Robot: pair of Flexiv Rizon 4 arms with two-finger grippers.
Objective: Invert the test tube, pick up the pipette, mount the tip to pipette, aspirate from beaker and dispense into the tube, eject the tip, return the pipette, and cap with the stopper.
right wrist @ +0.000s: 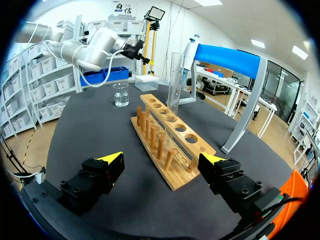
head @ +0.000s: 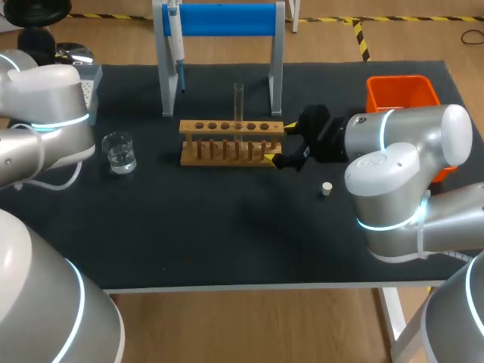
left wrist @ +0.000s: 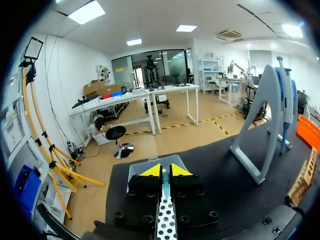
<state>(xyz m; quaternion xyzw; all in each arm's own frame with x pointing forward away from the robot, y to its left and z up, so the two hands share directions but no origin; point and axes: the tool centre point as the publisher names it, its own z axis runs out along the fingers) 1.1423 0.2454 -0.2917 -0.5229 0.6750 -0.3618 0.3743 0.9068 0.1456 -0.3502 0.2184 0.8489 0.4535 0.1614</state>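
A glass test tube point(head: 239, 100) stands upright in the wooden rack point(head: 231, 141). My right gripper point(head: 280, 142) is at the rack's right end, open wide. In the right wrist view the gripper point(right wrist: 162, 160) has its yellow tips on either side of the rack's near end point(right wrist: 172, 150), with the tube point(right wrist: 174, 85) farther along. The pipette point(head: 175, 38) hangs on the blue-topped stand point(head: 219, 21). A beaker point(head: 119, 151) of clear liquid is left of the rack. The small stopper point(head: 327, 188) lies right of the rack. My left gripper point(left wrist: 162, 171) holds a clear pipette tip over a clear tip box point(left wrist: 150, 164).
An orange bin point(head: 401, 94) stands at the back right, partly behind my right arm. The tip box point(head: 91, 83) sits at the back left corner. The black mat's front half is bare.
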